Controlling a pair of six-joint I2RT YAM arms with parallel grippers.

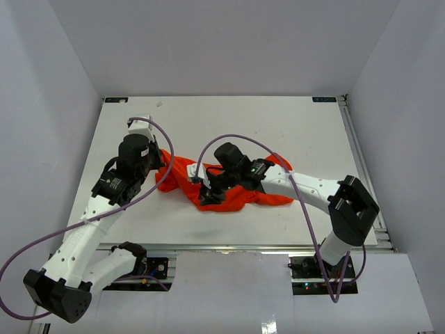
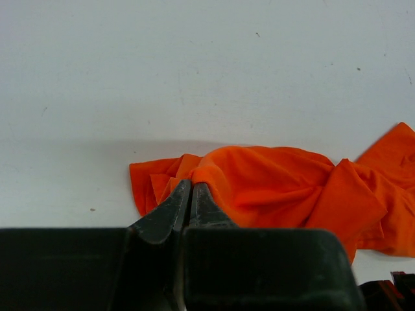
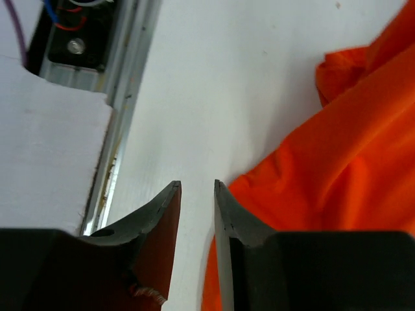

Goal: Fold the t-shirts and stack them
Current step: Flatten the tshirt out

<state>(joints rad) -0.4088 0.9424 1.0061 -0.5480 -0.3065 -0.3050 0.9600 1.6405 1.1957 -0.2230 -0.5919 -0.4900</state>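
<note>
Soft crumpled orange t-shirt [image 2: 279, 184], left pincer [image 2: 191, 186] pinching its fold, right pincer [image 3: 198, 186] spread.

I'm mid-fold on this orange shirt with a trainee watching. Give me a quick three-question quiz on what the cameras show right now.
1. True or false: the right gripper is clamped on the t-shirt.
2. How does the t-shirt lie? A) folded into a neat rectangle; B) crumpled in a loose heap on the table; C) hanging over the table's edge.
3. Fill in: the ___ gripper is shut on a fold of cloth.

Key
1. False: its jaws stand apart over bare table, with the cloth beside them.
2. B.
3. Left: the left gripper pinches the bunched end of the t-shirt.
</note>
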